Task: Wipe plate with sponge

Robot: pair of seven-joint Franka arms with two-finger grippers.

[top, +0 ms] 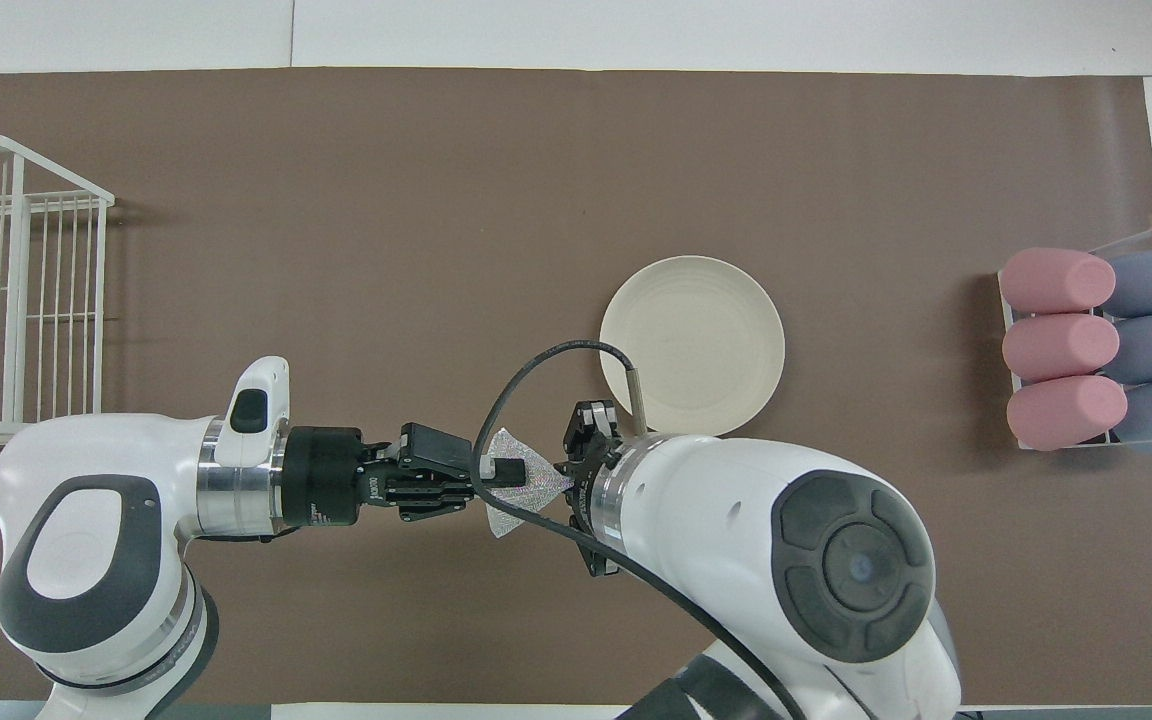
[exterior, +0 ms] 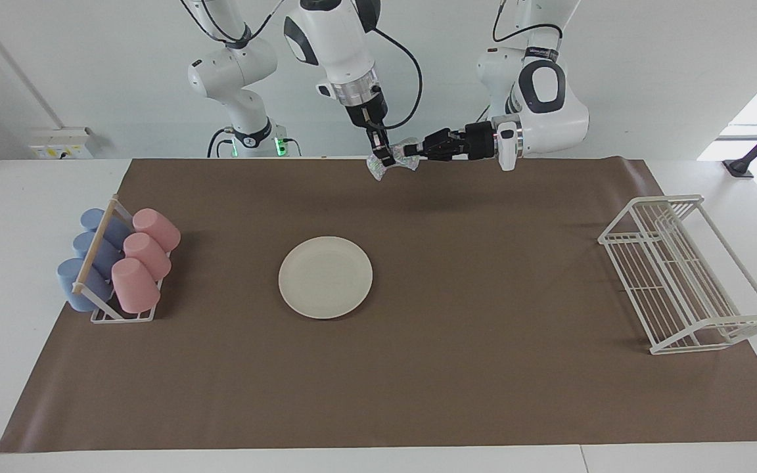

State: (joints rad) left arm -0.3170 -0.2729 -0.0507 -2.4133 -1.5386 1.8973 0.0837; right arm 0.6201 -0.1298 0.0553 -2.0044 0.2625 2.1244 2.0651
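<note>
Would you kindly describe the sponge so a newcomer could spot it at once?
Start at the brown mat, at its edge nearest the robots. Above it, the two grippers meet on the sponge. It is a small, silvery, crinkled pad, unlike the round cream plate lying mid-mat.

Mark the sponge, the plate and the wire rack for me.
sponge [exterior: 409, 162], facing view, wing beside the left gripper.
plate [exterior: 325, 277], facing view, flat centre.
wire rack [exterior: 681, 276], facing view, slatted floor.

In the overhead view the right arm's wrist covers part of the sponge [top: 519, 483] and the plate's [top: 693, 345] nearest rim; the wire rack [top: 6, 290] is cut off.
</note>
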